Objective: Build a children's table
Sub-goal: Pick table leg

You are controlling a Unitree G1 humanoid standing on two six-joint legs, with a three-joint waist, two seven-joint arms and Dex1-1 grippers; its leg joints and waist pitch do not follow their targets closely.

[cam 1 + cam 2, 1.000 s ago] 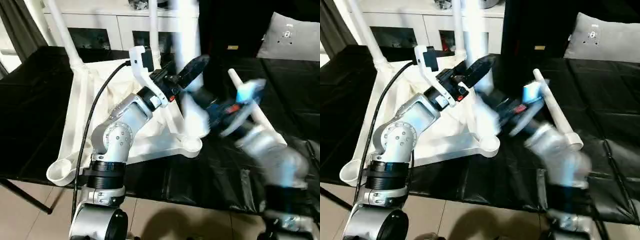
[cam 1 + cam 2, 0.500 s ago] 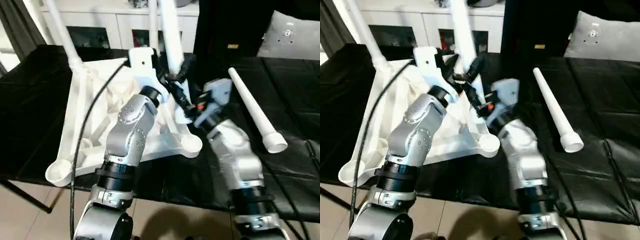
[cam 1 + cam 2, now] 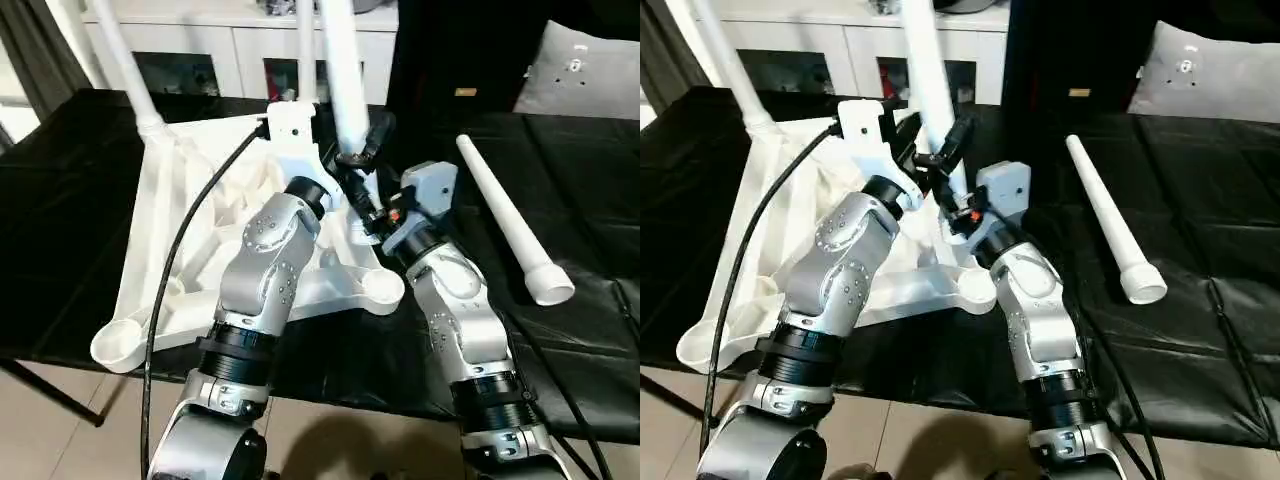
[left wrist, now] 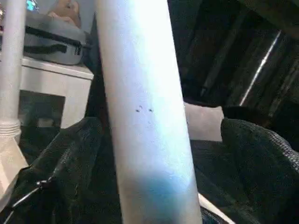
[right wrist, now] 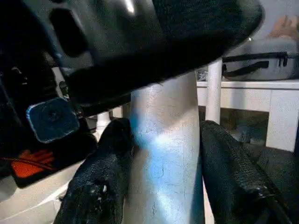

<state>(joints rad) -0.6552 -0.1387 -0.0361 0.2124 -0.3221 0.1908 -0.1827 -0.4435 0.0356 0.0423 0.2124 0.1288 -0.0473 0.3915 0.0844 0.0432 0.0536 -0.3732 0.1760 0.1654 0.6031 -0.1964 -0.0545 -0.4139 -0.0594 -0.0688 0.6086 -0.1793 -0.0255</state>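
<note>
The step in hand looks like fitting the third leg [image 3: 340, 70]: the right arm holds one upright leg over the upturned table top [image 3: 190, 240], its lower end in the air, short of the open socket at 5 o'clock. The left end effector [image 4: 145, 186] has its two black fingers [image 4: 70, 158] on either side of the leg, still open around it. The right end effector [image 5: 161, 172] grips the same leg lower down, its fingers [image 5: 100, 177] pressed to both flanks of the tube.

Two legs already stand in sockets: one [image 3: 125, 65] at the 11 o'clock corner of the top, another [image 3: 307, 50] at about 12 o'clock. A fourth leg [image 3: 505, 220] lies loose on the surface at 3 o'clock, well apart from the top. Two round sockets show open at the near edge, one [image 3: 382, 290] at 5 o'clock and one [image 3: 118, 343] at 7 o'clock.

The next move probably calls for closing the left fingers on the leg and letting go with the right, keeping it upright so the end seats without jamming; it is not seated yet.

The surface [image 3: 60, 200] is covered in black sheeting. Beyond it at 12 o'clock stands a white cabinet [image 3: 200, 45], a grey cushion [image 3: 590, 70] lies at 2 o'clock, and tiled floor [image 3: 60, 440] shows at 7 o'clock.
</note>
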